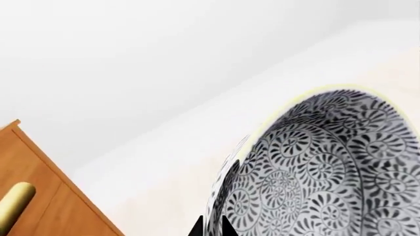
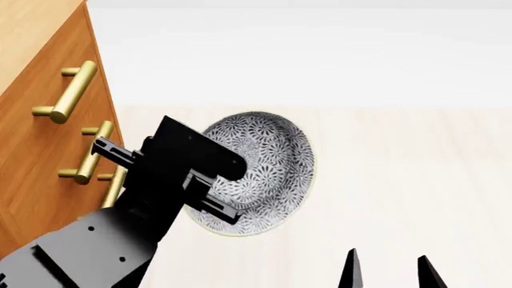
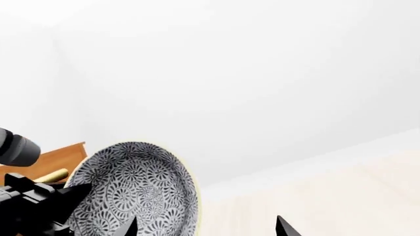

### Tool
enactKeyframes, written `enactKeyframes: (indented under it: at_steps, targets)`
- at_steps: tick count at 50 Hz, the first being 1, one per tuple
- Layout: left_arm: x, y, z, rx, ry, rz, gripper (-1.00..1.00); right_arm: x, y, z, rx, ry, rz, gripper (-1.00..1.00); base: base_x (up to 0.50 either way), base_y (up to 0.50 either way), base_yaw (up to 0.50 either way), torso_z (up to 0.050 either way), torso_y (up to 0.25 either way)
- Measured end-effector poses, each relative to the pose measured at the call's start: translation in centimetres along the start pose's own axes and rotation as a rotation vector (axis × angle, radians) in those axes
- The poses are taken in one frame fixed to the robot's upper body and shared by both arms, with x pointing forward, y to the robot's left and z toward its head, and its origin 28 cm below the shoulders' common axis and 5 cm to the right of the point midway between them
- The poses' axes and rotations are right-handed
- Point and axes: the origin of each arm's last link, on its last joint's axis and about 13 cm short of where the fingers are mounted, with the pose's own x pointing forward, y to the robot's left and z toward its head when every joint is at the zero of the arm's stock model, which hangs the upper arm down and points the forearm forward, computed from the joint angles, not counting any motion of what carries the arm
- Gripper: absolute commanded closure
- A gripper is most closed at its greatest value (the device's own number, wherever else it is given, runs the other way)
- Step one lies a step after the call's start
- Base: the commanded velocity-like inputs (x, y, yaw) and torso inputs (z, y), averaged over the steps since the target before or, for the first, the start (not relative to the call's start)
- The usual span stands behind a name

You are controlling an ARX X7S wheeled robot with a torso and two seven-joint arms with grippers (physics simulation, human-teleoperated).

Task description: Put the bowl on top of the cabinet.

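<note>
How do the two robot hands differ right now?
The left gripper is pinched on the patterned bowl's rim, lifted beside the cabinet; the right gripper is open and holds nothing. The left reaches farther forward; the right shows only its fingertips low down. Both have black pointed fingers.

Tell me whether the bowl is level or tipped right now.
Tipped. The bowl is held on edge by the left claw at its rim, its patterned inside facing sideways beside the cabinet.

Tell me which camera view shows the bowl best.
The head view: it shows almost the whole round bowl beside the cabinet, with the left gripper on its rim. The left wrist view shows the bowl close up and cropped. The right wrist view shows it tilted, its lower part cut off.
</note>
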Motion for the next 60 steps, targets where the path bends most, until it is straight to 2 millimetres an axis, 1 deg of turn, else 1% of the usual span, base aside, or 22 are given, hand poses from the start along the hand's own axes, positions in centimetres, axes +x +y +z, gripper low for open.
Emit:
enactKeyframes:
  at_steps: [12,19,25,38,60]
  targets:
    - [0.0,0.5,2.3,0.092,0.011,0.035,1.0,-0.3,-0.2,0.0,0.0,-0.005,-0.002,-1.0,0.0,0.0,0.0,0.0,0.0]
    - [-0.1,1.2,4.1,0.146,0.013,0.072,1.0,-0.4,-0.2,0.0,-0.006,-0.001,0.002,-1.0,0.0,0.0,0.0,0.001,0.0]
    - [-0.3,1.7,5.3,0.174,0.015,0.094,1.0,-0.4,-0.2,0.0,-0.02,0.008,-0.016,-1.0,0.0,0.0,0.0,0.0,0.002]
    - [-0.8,2.9,7.8,0.194,0.015,0.126,1.0,-0.2,-0.2,0.2,-0.049,0.014,-0.074,-1.0,0.0,0.0,0.0,0.0,0.0]
    - [-1.3,5.2,12.5,0.184,0.016,0.173,1.0,-0.4,-0.1,0.5,-0.054,0.022,-0.079,-1.0,0.0,0.0,0.0,0.0,0.0]
